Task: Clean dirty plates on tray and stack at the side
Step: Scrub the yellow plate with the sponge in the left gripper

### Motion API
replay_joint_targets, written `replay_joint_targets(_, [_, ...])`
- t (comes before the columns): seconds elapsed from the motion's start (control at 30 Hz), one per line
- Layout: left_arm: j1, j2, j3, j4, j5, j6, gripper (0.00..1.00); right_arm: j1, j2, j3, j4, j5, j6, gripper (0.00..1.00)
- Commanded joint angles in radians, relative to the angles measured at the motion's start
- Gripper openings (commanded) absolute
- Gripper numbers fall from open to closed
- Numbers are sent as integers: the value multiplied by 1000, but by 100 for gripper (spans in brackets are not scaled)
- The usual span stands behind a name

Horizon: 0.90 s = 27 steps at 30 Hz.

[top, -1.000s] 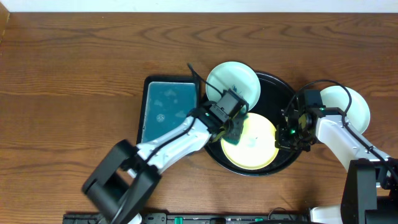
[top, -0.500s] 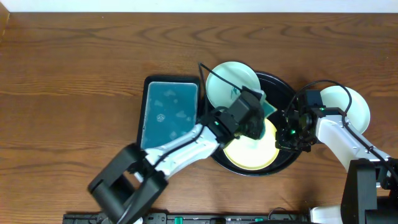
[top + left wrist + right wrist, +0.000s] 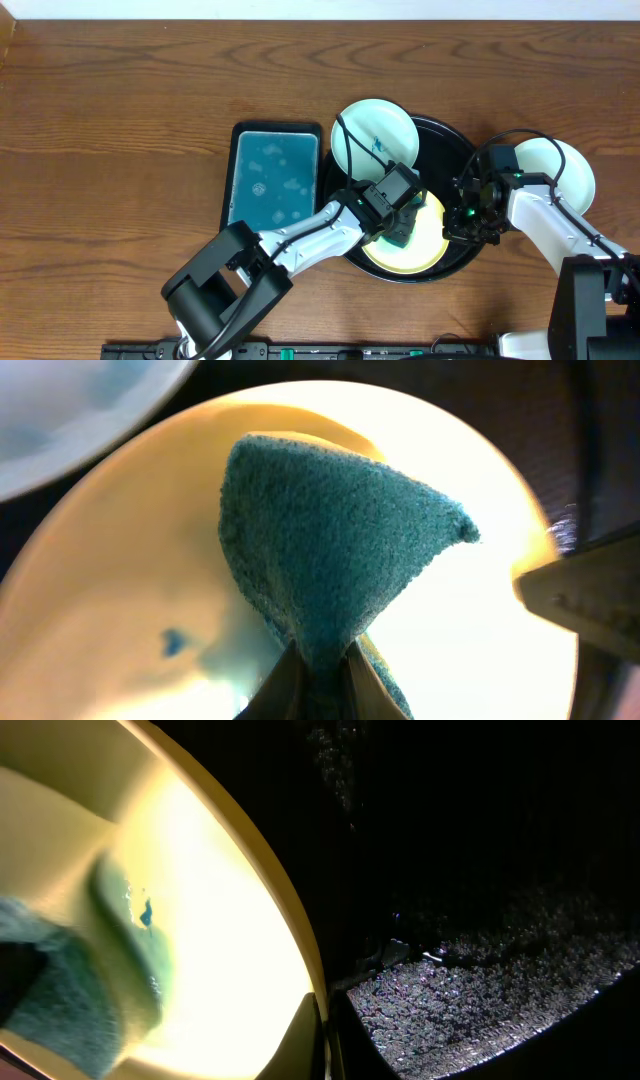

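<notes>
The yellow plate [image 3: 425, 240] lies in the black tray [image 3: 455, 150]. My left gripper [image 3: 403, 222] is shut on a teal sponge [image 3: 330, 550] and presses it on the yellow plate [image 3: 110, 580], where a small teal spot remains. My right gripper [image 3: 452, 222] is shut on the yellow plate's right rim [image 3: 300, 960] and holds it. A mint-white plate with teal scribbles [image 3: 375, 135] leans on the tray's far left rim. Another mint-white plate [image 3: 565, 165] lies on the wood at the right, outside the tray.
A rectangular teal sponge tray [image 3: 272, 178] with foam sits left of the black tray. Brown wood tabletop [image 3: 120, 120] spreads left and behind. The right arm lies across the plate at the right.
My left gripper with the sponge has swept across the yellow plate, from its left side to its far edge and back to its middle. The right gripper has not moved.
</notes>
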Motion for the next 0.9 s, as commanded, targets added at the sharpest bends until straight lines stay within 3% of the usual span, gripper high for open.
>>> replay_joint_targets(0.0, [25, -39, -12, -47, -122, 101, 7, 11, -3, -1, -3, 11, 10, 1])
replay_joint_targets(0.27, [55, -141, -12, 95, -146, 141, 7, 11, -3, -1, -5, 11, 6, 1])
replay_joint_targets(0.57, [20, -26, -12, 253, 4, 32, 8, 11, -3, -1, -8, 11, 6, 1])
replay_joint_targets(0.87, [-14, 56, -12, 303, 38, 29, 8, 11, -3, -1, -8, 11, 6, 1])
